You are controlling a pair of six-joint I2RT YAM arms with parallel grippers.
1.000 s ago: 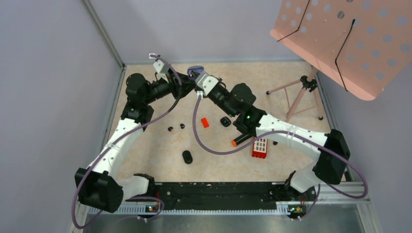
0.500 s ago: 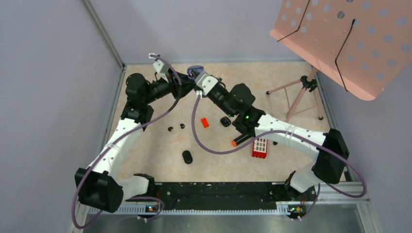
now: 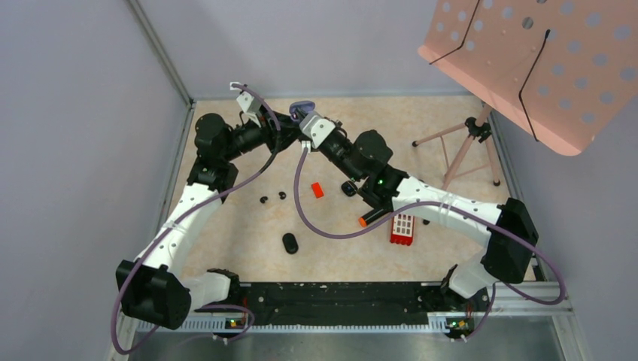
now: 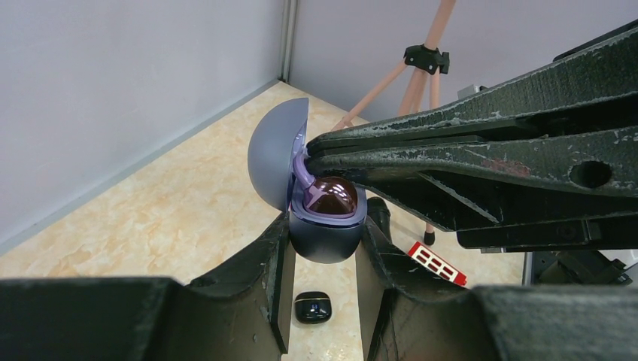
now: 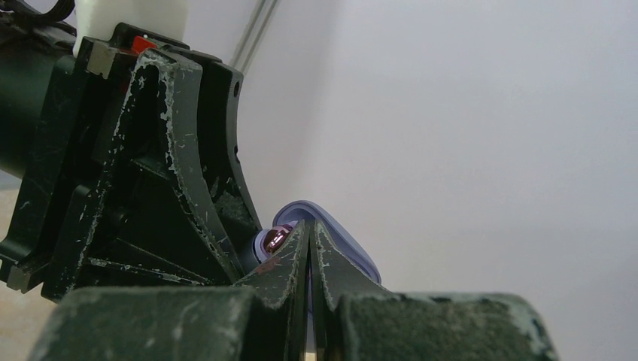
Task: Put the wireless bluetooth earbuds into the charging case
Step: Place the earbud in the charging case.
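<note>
While the left tool (image 4: 325, 226) clamps the open navy clamshell charging case (image 4: 328, 242) mid-frame, the closed right tool (image 4: 311, 153) should gently press the glossy purple earbud (image 4: 332, 196) down until seated.

Top view: charging case (image 3: 302, 106) mostly hidden under right gripper (image 3: 302, 115). Two earbuds (image 3: 282, 195) at 9 o'clock of red block (image 3: 317, 189) too small to resolve.

The open purple charging case (image 4: 323, 229), upright, has one glossy maroon earbud (image 4: 331, 197) resting inside.
</note>
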